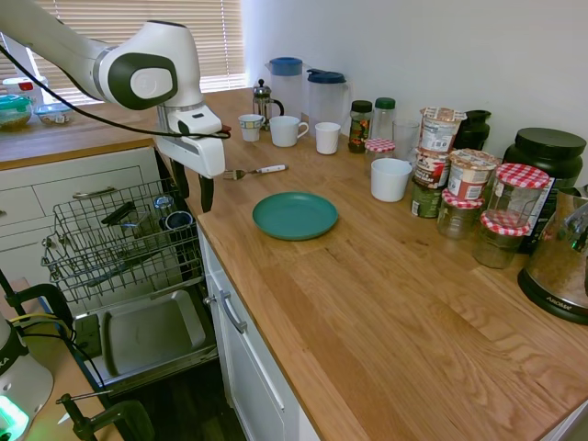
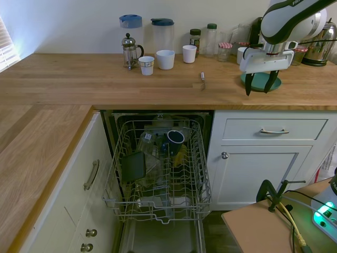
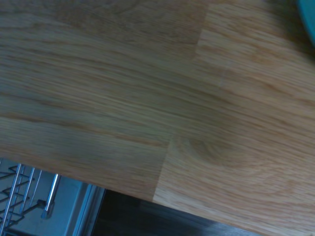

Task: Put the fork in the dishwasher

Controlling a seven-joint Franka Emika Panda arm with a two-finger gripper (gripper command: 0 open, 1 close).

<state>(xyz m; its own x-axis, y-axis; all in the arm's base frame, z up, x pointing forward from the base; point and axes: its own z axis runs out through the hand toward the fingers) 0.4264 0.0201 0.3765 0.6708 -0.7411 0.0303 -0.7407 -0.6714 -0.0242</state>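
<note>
The fork (image 1: 255, 171) (image 2: 202, 77), white-handled with silver tines, lies flat on the wooden counter beyond the teal plate (image 1: 295, 215). My gripper (image 1: 195, 188) (image 2: 259, 85) hangs over the counter's front edge, a short way from the fork and in front of the plate, fingers pointing down, open and empty. The dishwasher stands open under the counter, its grey wire rack (image 1: 119, 239) (image 2: 158, 168) pulled out over the lowered door panel (image 1: 152, 335). The wrist view shows blurred counter wood, a sliver of rack (image 3: 19, 196) and a corner of the plate (image 3: 310, 14).
A French press (image 2: 129, 50), white mugs (image 2: 165, 59) and two jugs (image 1: 327, 96) stand behind the fork. Jars and tubs (image 1: 469, 188) and a kettle (image 1: 562, 257) crowd the counter's far side. The rack holds a dark mug (image 2: 175, 138) and other dishes. White drawers (image 2: 274, 129) flank the dishwasher.
</note>
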